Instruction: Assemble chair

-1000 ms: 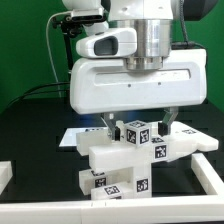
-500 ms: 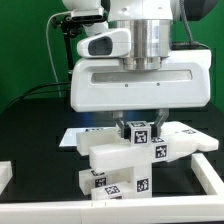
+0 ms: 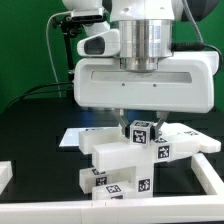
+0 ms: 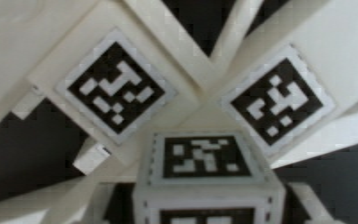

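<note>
The arm [image 3: 148, 40] hangs straight down, wrist vertical, its broad white housing [image 3: 145, 85] level. The jaws point down, pressed against both sides of the tagged block [image 3: 141, 130].

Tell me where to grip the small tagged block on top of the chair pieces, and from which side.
Take the tagged block by its two opposite upright side faces, coming straight down from above. It stands upright, proud of the wider chair pieces below, so only its top and sides are free. The gripper straddles it that way.
</note>
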Motion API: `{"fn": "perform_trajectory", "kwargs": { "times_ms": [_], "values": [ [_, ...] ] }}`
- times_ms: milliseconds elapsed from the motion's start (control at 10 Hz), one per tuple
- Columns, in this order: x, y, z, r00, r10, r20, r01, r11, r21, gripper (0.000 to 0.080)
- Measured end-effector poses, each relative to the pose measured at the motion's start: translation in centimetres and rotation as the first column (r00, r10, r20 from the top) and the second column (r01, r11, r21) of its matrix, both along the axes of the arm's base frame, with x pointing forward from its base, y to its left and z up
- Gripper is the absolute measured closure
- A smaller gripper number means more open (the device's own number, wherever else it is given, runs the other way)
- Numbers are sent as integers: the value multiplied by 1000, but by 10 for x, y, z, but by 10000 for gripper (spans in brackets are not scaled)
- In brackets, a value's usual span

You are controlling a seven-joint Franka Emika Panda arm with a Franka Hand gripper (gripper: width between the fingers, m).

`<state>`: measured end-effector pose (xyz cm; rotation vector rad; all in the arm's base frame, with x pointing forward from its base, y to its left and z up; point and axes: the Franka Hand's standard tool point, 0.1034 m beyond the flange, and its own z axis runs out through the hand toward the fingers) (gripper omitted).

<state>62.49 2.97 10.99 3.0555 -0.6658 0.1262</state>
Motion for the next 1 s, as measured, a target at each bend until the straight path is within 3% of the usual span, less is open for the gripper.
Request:
{"fn": "perform_trajectory", "kwargs": {
  "times_ms": [500, 1000],
  "values": [
    [0, -7, -1, 892, -452, -13, 451, 889, 75, 525],
    [0, -8, -1, 636, -770, -45, 770, 629, 106, 525]
  ]
}}
